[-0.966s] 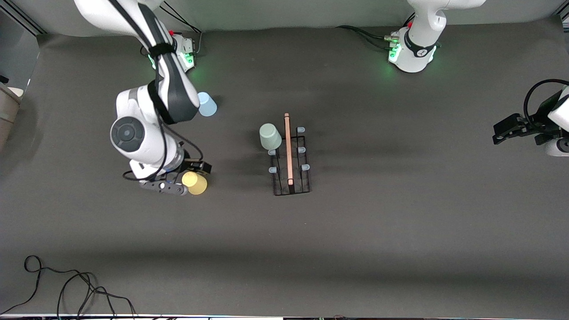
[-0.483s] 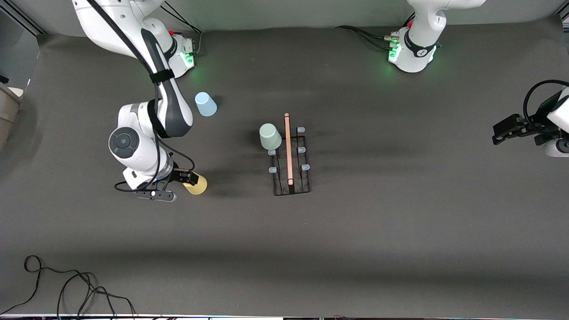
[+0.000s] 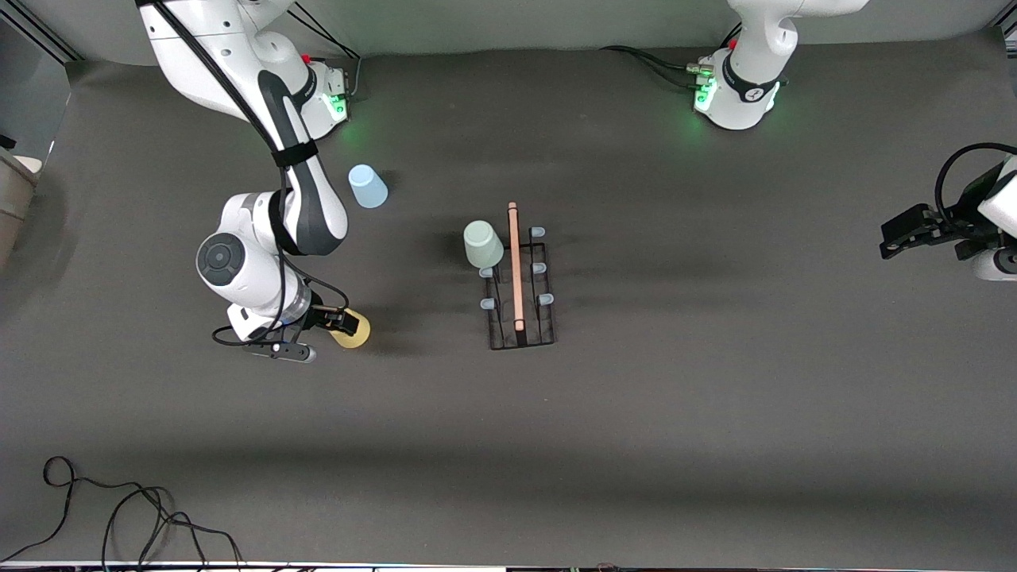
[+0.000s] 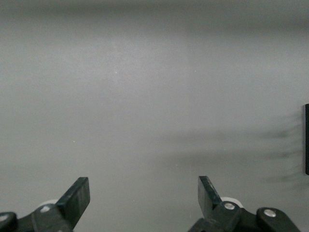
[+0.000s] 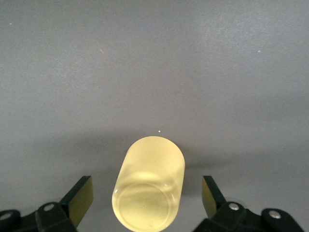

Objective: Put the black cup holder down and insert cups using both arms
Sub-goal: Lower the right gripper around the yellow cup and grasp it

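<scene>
Black cup holder (image 3: pixel 520 286) sits bang in the middle of the tabletop (image 3: pixel 636 413), wooden rod on top. The pale green cup (image 3: pixel 483 243) looks parked on one of its pegs at the upper end, on the side toward the right arm.

So the yellow cup (image 3: pixel 353 330) is the job in hand. The right pincer (image 3: pixel 332 324) is down at it, lower in the front view than the light blue cup (image 3: pixel 368 186). In the right wrist view the fingers are spread wide on either side of the yellow cup, with a gap on both sides, so nothing is gripped.

Next move, I reckon: squeeze gently, lift, carry it to a free peg and line the mouth up.

The left pincer (image 3: pixel 894 234) waits at the frame's edge on its own arm's end of the tabletop, spread open and holding nothing.

Hard to make out:
- The right arm's wrist covers part of the yellow cup from above.
- Whether the cup stands or lies tipped, I can't say.
- The green cup hides its own peg.
</scene>
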Motion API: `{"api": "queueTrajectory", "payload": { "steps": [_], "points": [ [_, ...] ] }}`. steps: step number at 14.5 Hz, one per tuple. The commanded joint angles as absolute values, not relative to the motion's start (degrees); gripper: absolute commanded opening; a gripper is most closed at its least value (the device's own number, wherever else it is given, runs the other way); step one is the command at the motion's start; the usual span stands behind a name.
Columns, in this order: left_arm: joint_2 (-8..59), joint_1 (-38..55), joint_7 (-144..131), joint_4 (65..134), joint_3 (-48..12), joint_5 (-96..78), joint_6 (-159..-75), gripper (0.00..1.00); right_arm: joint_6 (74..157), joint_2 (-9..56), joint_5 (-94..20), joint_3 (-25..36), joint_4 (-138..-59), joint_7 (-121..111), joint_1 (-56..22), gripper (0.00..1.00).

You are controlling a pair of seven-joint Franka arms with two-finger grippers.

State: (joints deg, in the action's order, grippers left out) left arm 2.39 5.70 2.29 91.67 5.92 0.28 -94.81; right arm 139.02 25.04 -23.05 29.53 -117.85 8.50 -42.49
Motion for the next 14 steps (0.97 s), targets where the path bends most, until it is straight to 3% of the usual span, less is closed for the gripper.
{"api": "queueTrajectory", "payload": {
  "steps": [1,12,14],
  "points": [
    [2.5,6.2,2.2,91.4,6.2,0.8,-95.3,1.00,140.4,26.4,-25.6,29.5,-117.9,5.9,-42.6,1.00],
    [2.9,6.2,2.3,91.5,6.2,1.1,-95.2,1.00,143.3,31.0,-30.4,28.7,-118.1,5.8,-43.2,1.00],
    [2.8,6.2,2.3,91.4,6.2,1.1,-95.1,1.00,143.3,31.2,-30.5,27.9,-118.2,5.8,-43.3,0.82]
  ]
}}
